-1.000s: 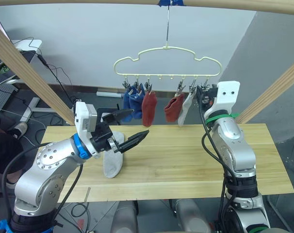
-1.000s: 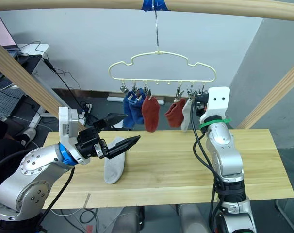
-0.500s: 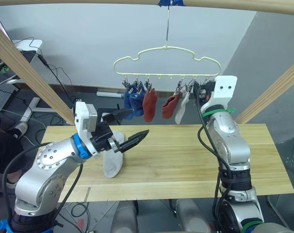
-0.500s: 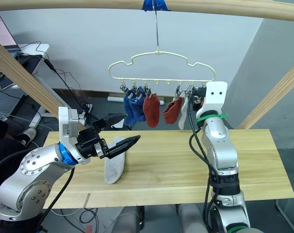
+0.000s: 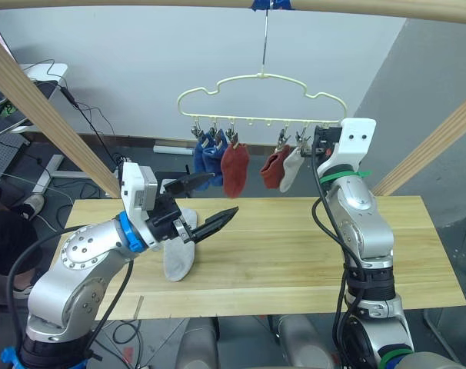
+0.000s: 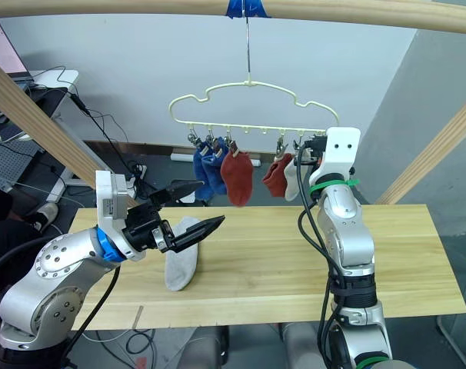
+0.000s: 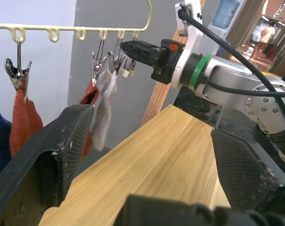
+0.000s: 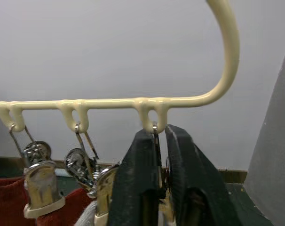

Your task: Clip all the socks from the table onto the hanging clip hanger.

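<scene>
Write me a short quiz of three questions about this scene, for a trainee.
1. How many socks hang on the hanger?
2. True or false: one grey sock lies on the table.
3. The right gripper is closed on: A) a red sock, B) a clip's wire at the hanger's end, C) nothing.

Key: 1. Five: two blue, two red, one grey. 2. True. 3. B.

Even, bright indoor light with soft shadows on the desk [image 5: 294, 246]; the near claw fingers [image 7: 62, 155] look perhaps slightly blurred.
</scene>
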Tool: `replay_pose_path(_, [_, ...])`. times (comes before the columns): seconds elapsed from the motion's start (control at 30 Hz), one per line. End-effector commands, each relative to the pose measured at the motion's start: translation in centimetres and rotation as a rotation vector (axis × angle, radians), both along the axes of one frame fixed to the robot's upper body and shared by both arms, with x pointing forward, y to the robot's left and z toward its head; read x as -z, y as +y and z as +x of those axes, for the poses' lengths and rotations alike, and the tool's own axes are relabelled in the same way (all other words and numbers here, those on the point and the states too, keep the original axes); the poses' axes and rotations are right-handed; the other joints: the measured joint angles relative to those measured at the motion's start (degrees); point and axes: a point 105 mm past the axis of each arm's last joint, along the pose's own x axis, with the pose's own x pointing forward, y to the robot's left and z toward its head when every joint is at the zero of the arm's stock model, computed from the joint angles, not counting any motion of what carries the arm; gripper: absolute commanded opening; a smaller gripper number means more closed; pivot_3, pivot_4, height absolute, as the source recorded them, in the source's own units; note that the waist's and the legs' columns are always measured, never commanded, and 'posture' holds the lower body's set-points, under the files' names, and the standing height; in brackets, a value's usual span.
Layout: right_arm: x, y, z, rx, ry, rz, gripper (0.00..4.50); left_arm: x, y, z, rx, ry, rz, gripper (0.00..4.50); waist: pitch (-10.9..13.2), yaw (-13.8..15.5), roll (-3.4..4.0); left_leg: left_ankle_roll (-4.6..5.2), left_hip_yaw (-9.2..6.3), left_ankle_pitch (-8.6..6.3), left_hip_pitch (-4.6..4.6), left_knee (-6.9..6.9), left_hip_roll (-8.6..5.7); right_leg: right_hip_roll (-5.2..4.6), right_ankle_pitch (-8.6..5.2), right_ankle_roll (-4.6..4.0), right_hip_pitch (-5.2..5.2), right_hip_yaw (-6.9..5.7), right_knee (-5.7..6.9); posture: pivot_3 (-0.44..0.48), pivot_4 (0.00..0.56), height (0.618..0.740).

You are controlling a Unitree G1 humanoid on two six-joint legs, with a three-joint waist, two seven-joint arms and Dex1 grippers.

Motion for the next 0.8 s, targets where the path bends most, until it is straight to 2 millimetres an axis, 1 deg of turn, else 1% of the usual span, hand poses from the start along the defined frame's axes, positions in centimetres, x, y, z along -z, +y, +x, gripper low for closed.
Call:
replay_pose_path(0.03, [-1.6,-0.2,-0.4,-0.013,-0.06,0.015,0.02,-0.5,-0.6,-0.8,0.026,-0.043,0.001,4.5,0.0,0.0,0.0,0.0,0.0,0.0,0.0,0.0,0.0,0.0,0.0,0.0,0.0,0.0,0.0,-0.045,0.252,0.74])
replay_pose_path(0.1, [-1.6,-0.2,-0.4,-0.034,-0.052,0.019,0.02,-0.1,-0.6,-0.8,0.022,-0.029,0.006,4.5,0.0,0.0,0.0,0.0,0.0,0.0,0.01,0.01,0.0,0.0,0.0,0.0,0.0,0.0,0.01,-0.045,0.252,0.74])
replay_pose_path(0.13, [-1.6,-0.1,-0.3,-0.087,-0.032,0.039,0.02,1.1,0.0,-0.4,-0.016,0.024,0.027,4.5,0.0,-0.05,0.0,0.0,0.0,0.0,0.01,0.01,0.0,0.0,-0.01,0.01,0.0,0.0,0.02,-0.045,0.252,0.74])
replay_pose_path(0.17, [-1.4,0.2,-0.1,-0.174,0.006,0.067,0.02,3.5,1.3,0.5,-0.09,0.104,0.077,4.5,0.0,-0.08,0.0,0.0,0.01,0.0,0.01,0.01,0.0,0.0,-0.01,0.0,0.0,0.02,0.02,-0.062,0.257,0.74])
replay_pose_path(0.2, [-1.4,0.5,-0.1,-0.238,0.032,0.087,0.02,5.2,2.3,0.9,-0.142,0.16,0.116,4.5,0.0,-0.12,0.01,0.0,0.04,0.0,0.04,0.01,0.0,0.0,0.0,0.0,0.01,0.05,0.02,-0.062,0.257,0.74])
replay_pose_path(0.23, [-1.2,0.6,-0.2,-0.307,0.069,0.092,0.02,7.6,3.9,1.6,-0.217,0.244,0.174,4.5,-0.01,-0.16,0.01,0.0,0.05,0.0,0.05,0.01,0.0,0.0,0.0,0.0,0.01,0.06,0.02,-0.062,0.257,0.74])
replay_pose_path(0.27, [-1.0,0.6,-0.3,-0.358,0.109,0.121,0.02,9.3,4.9,2.0,-0.257,0.289,0.21,4.5,-0.01,-0.17,0.02,0.01,0.06,0.0,0.1,0.01,-0.01,0.0,-0.03,-0.02,0.01,0.07,0.07,-0.078,0.259,0.74])
replay_pose_path(0.3, [-0.9,0.5,-0.4,-0.388,0.134,0.141,0.02,10.2,5.5,2.2,-0.276,0.311,0.229,4.5,-0.01,-0.19,0.02,0.01,0.04,0.0,0.15,0.01,0.01,0.03,-0.1,-0.03,0.02,0.04,0.15,-0.083,0.261,0.74])
replay_pose_path(0.33, [-1.0,0.2,-0.4,-0.406,0.145,0.122,0.02,11.1,6.1,2.5,-0.296,0.32,0.263,4.5,0.0,-0.23,0.01,0.02,0.01,0.0,0.16,0.01,0.01,0.05,-0.23,0.11,0.01,0.02,0.2,-0.087,0.262,0.74])
replay_pose_path(0.4, [-1.0,0.0,-0.7,-0.457,0.178,0.079,0.02,13.0,7.3,3.5,-0.336,0.331,0.334,4.5,0.0,-0.09,0.02,0.02,-0.03,0.0,0.16,0.01,0.02,0.06,-0.31,0.01,-0.01,-0.03,0.29,-0.087,0.262,0.74])
replay_pose_path(0.5, [-1.3,-0.1,-0.9,-0.493,0.2,0.034,0.02,14.5,8.4,5.2,-0.395,0.327,0.378,4.5,0.0,0.03,0.02,0.02,-0.02,0.01,0.16,0.01,0.01,0.06,-0.31,0.0,-0.01,-0.04,0.3,-0.096,0.266,0.74])
replay_pose_path(0.57, [-1.5,-0.2,-0.9,-0.497,0.206,0.027,0.02,15.3,8.5,6.5,-0.419,0.334,0.382,4.5,0.0,-0.01,0.01,0.02,0.0,0.01,0.16,0.01,0.0,0.05,-0.31,0.01,-0.01,-0.02,0.3,-0.109,0.271,0.74])
replay_pose_path(0.67, [-1.7,-0.2,-0.9,-0.501,0.21,0.027,0.02,16.5,8.8,7.7,-0.448,0.343,0.411,4.5,0.0,-0.1,0.01,0.02,0.02,0.0,0.13,0.0,0.0,0.05,-0.3,0.02,-0.01,0.0,0.27,-0.118,0.273,0.74])
replay_pose_path(0.73, [-1.7,-0.1,-0.9,-0.5,0.211,0.026,0.02,16.8,9.0,8.3,-0.469,0.335,0.42,4.5,0.0,-0.26,0.01,0.02,0.02,0.0,0.13,-0.01,0.0,0.05,-0.27,-0.03,-0.01,-0.01,0.28,-0.123,0.274,0.74])
replay_pose_path(0.8, [-1.7,0.0,-1.1,-0.502,0.21,0.027,0.02,17.8,9.1,8.3,-0.455,0.379,0.447,4.5,0.0,-0.41,0.01,0.02,0.01,0.0,0.12,-0.04,0.01,0.05,-0.16,-0.22,-0.03,-0.01,0.29,-0.135,0.277,0.74])
